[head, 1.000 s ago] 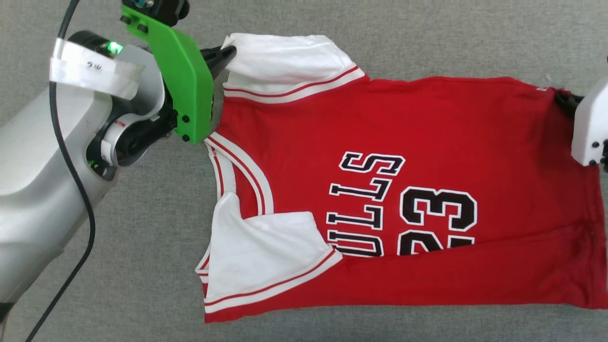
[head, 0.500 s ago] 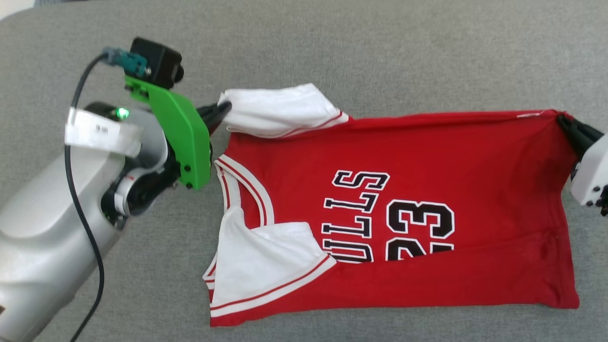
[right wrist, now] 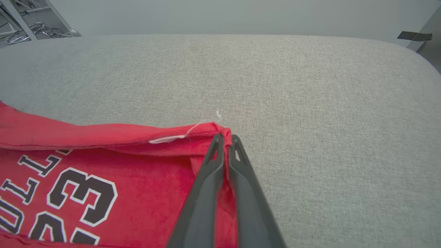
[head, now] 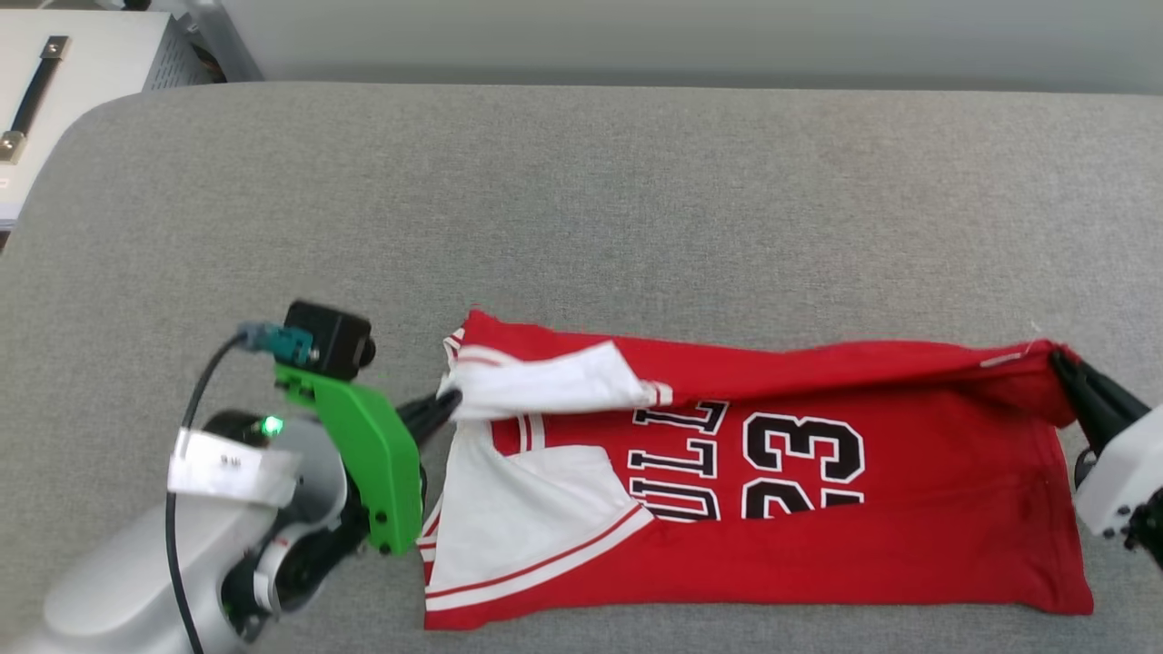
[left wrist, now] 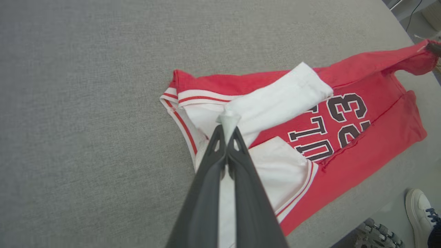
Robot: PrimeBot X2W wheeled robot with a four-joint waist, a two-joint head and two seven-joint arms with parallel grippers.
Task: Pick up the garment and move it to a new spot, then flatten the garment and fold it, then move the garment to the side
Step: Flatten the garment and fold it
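Observation:
The garment (head: 909, 545), a red jersey with white sleeves and black "23" lettering, lies across the grey surface with its far long edge lifted and turned toward me. My left gripper (head: 447, 401) is shut on the white sleeve (left wrist: 275, 103) at the garment's left end, and the cloth pinched there rises between the fingers (left wrist: 220, 151) in the left wrist view. My right gripper (head: 1058, 363) is shut on the red hem corner (right wrist: 220, 132) at the right end. A second white sleeve (head: 527, 518) lies flat near the front left.
The grey padded surface (head: 636, 200) stretches wide behind the garment, its far edge near a pale wall. A white cabinet (head: 64, 82) stands at the back left. A person's white shoe (left wrist: 418, 217) is on the floor beyond the surface's edge.
Both grippers have drawn the garment's far edge toward me, folding it over the front; "BULLS" is now partly covered. The head camera has tilted up, showing the surface's far edge.

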